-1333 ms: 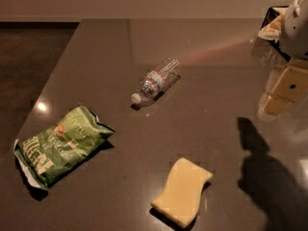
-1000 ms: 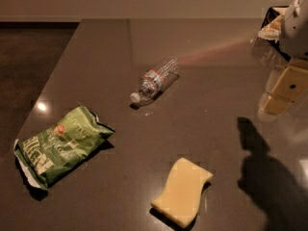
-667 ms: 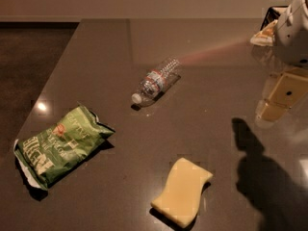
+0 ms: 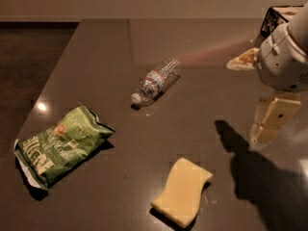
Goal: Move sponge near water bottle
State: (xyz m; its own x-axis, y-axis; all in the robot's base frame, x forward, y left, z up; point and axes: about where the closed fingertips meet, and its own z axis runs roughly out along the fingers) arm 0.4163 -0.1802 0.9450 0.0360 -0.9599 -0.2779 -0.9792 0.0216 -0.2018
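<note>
The pale yellow sponge point(image 4: 182, 191) lies flat on the dark table near the front, right of centre. The clear water bottle point(image 4: 156, 81) with a white cap and red-and-white label lies on its side at mid-table, cap toward the front left. My gripper point(image 4: 270, 121) hangs above the table at the right edge of the view. It is well to the right of both the sponge and the bottle and holds nothing. Its shadow falls on the table below it.
A green crinkled chip bag point(image 4: 58, 145) lies at the front left. The table's left edge point(image 4: 53, 66) runs diagonally, with dark floor beyond it. A wall stands behind the table's far edge.
My gripper has moved left and a little lower, and its shadow has shifted left with it. The sponge, bottle and chip bag have not moved.
</note>
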